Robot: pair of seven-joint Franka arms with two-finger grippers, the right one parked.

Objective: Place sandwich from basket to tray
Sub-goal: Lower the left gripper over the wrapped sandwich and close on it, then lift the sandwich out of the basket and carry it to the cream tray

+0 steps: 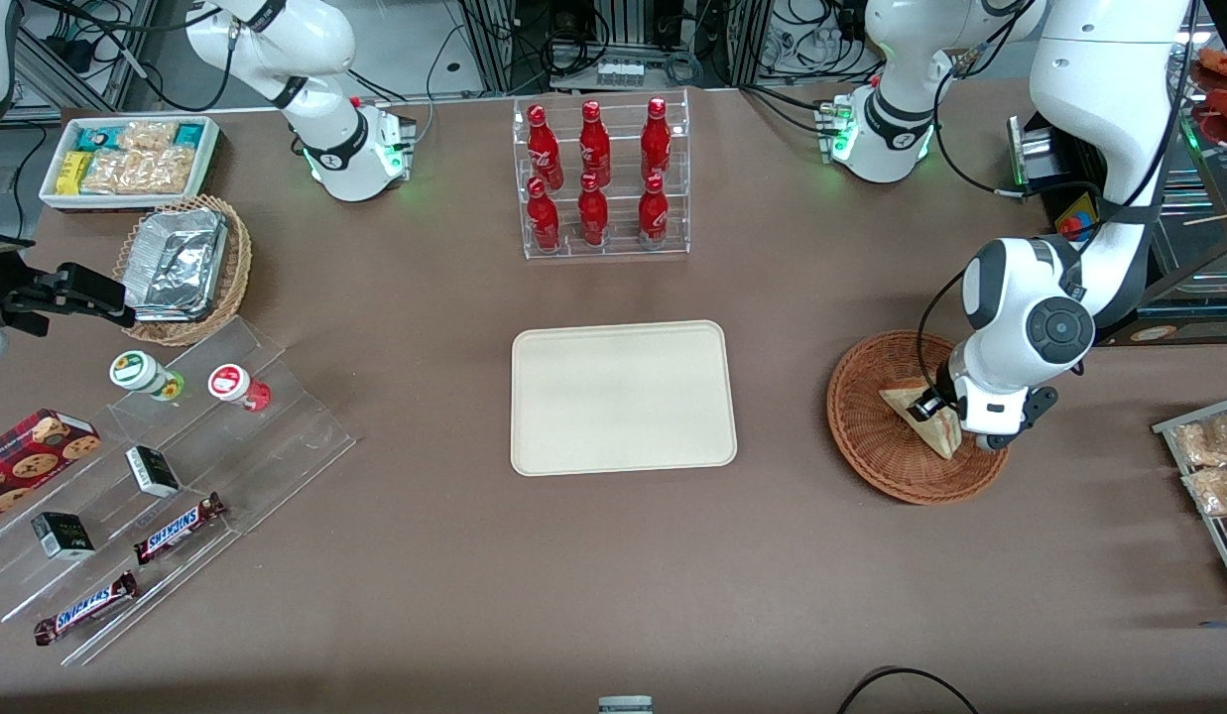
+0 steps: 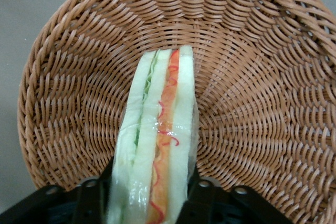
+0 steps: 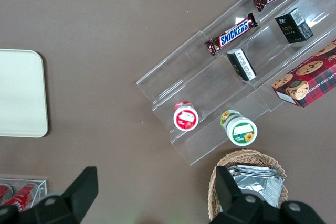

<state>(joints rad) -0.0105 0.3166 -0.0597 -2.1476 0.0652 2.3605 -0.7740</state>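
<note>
The sandwich (image 1: pixel 916 410), a pale bread wedge with orange and green filling, stands on edge in the reddish-brown wicker basket (image 1: pixel 871 446) toward the working arm's end of the table. My gripper (image 1: pixel 942 415) reaches down into the basket and is closing on the sandwich. In the left wrist view the sandwich (image 2: pixel 160 129) sits between the black fingers (image 2: pixel 198 190), with the basket's weave (image 2: pixel 252 77) around it. I cannot tell whether the sandwich still touches the basket. The cream tray (image 1: pixel 623 397) lies flat beside the basket at mid-table with nothing on it.
A clear rack of red bottles (image 1: pixel 603 178) stands farther from the front camera than the tray. Packaged snacks on a wire rack (image 1: pixel 1208 466) lie at the working arm's table edge. Toward the parked arm's end are acrylic steps with snacks (image 1: pixel 157 466) and a tan basket with foil (image 1: pixel 182 263).
</note>
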